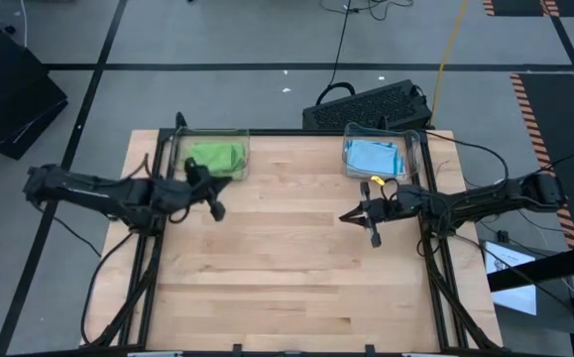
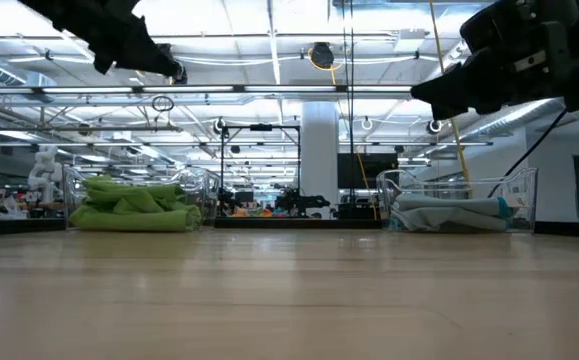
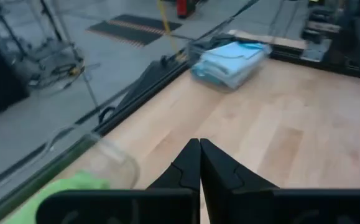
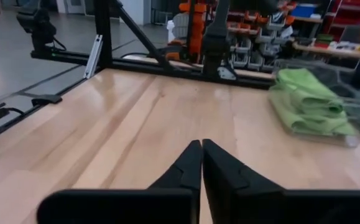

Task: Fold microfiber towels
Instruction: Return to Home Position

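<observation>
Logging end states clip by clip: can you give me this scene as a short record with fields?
green towels: folded, piled in left bin
blue towels: folded, in right bin
left hand: shut, empty, above the table beside left bin
right hand: shut, empty, above the table beside right bin
towels outside bins: none visible

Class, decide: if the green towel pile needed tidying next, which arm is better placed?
Left, probably: the left gripper hangs just beside the green towels; the right gripper is by the blue towels.
</observation>
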